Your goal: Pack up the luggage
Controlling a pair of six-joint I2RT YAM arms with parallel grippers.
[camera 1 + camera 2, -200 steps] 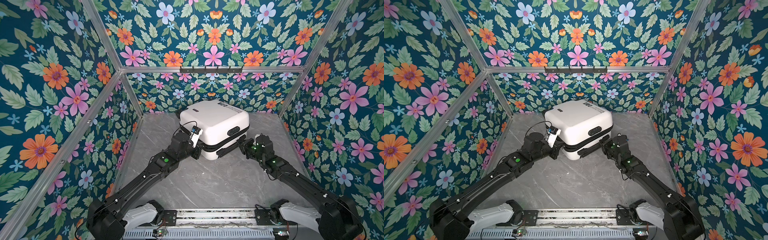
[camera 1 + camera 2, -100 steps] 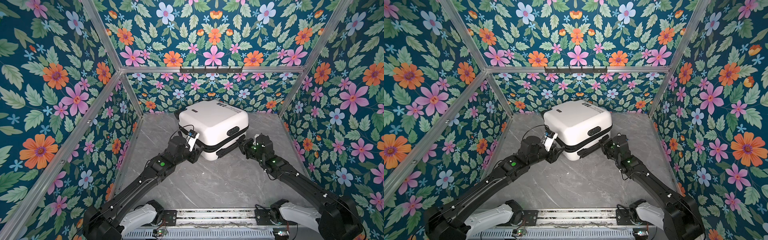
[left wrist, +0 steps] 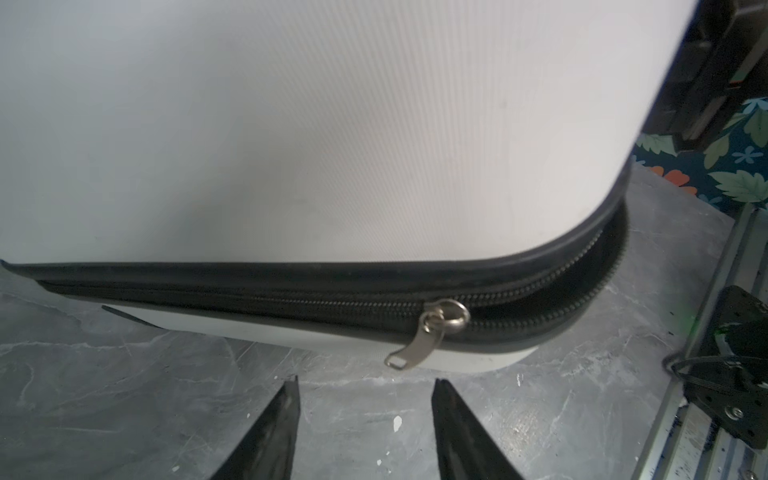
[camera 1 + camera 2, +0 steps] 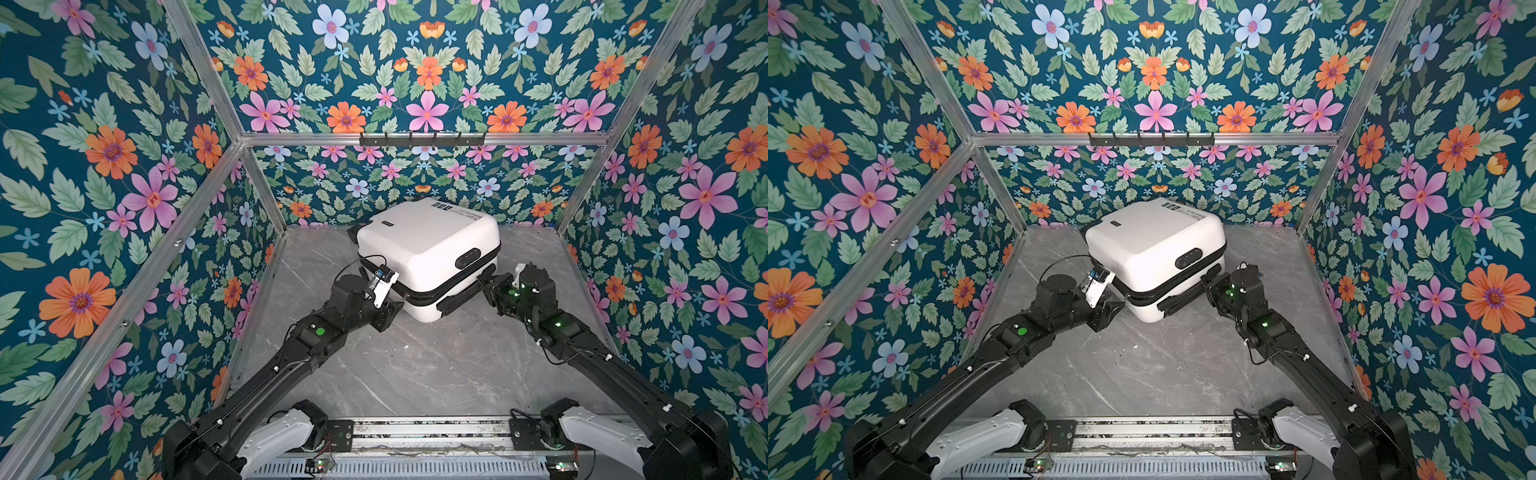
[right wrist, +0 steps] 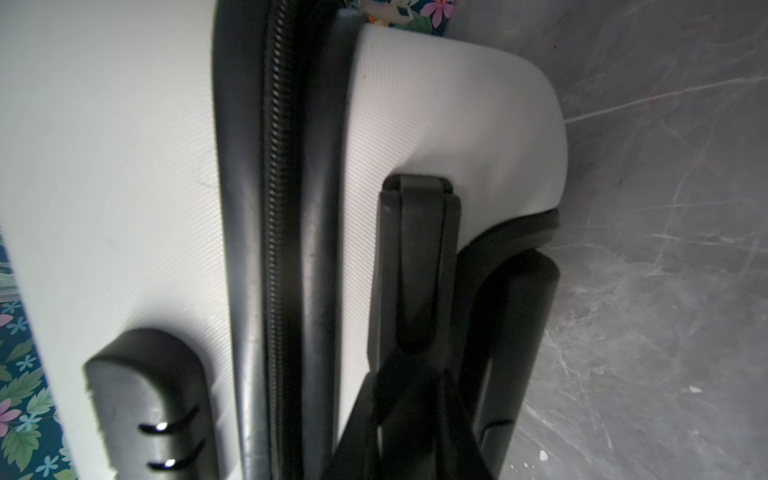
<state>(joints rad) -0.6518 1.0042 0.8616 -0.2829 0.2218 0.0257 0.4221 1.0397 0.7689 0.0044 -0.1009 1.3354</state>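
In both top views: suitcase (image 4: pixel 419 245) flat at back of surface (image 4: pixel 415 374). Left wrist: left pincer (image 3: pixel 365 384) released, zipper pull (image 3: pixel 415 347) just ahead, zipper line (image 3: pixel 249 301) crosswise. Right wrist: right pincer (image 5: pixel 411 368) clenched on side handle (image 5: pixel 419 249).

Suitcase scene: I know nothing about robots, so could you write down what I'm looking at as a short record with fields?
Luggage: white hard-shell case, lid down, lying on the grey marble table
Zipper: partly done up; a gap stays open around the corner past the slider
Pull tab: metal, hanging free from the slider
Left end effector: open, empty, tips just short of the pull tab
Right end effector: closed on the black side handle
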